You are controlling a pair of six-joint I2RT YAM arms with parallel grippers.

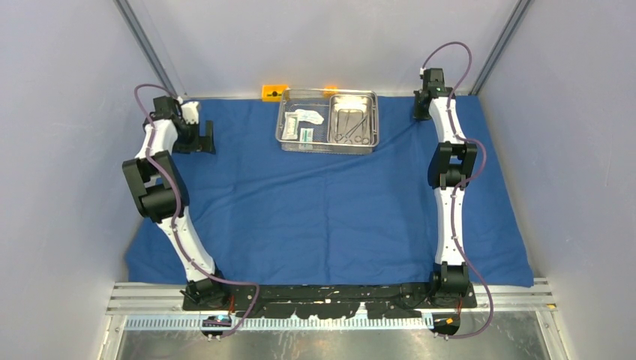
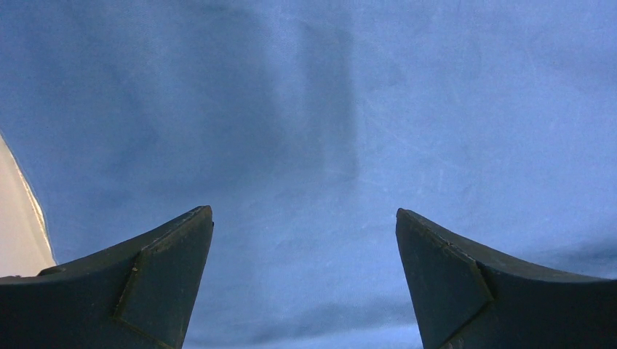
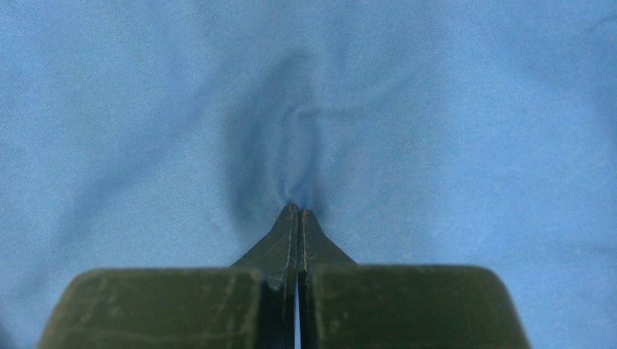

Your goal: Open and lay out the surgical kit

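The blue cloth wrap point(image 1: 315, 217) lies spread open over the table. At its back middle stands the steel mesh basket point(image 1: 285, 124), holding white-green packets point(image 1: 307, 117) on the left and the smaller solid tray point(image 1: 332, 120) on the right. Thin steel scissors and forceps point(image 1: 352, 129) lie in that tray. My left gripper point(image 1: 196, 146) point(image 2: 304, 211) hovers open over the cloth's back left part with nothing between its fingers. My right gripper point(image 1: 421, 114) point(image 3: 300, 211) is at the back right, shut on a small pinched pucker of the cloth point(image 3: 302, 156).
Two small orange blocks point(image 1: 274, 91) point(image 1: 330, 90) sit behind the basket at the back wall. Grey walls close in the left, right and back. In the left wrist view a pale strip point(image 2: 14, 218) shows past the cloth's edge.
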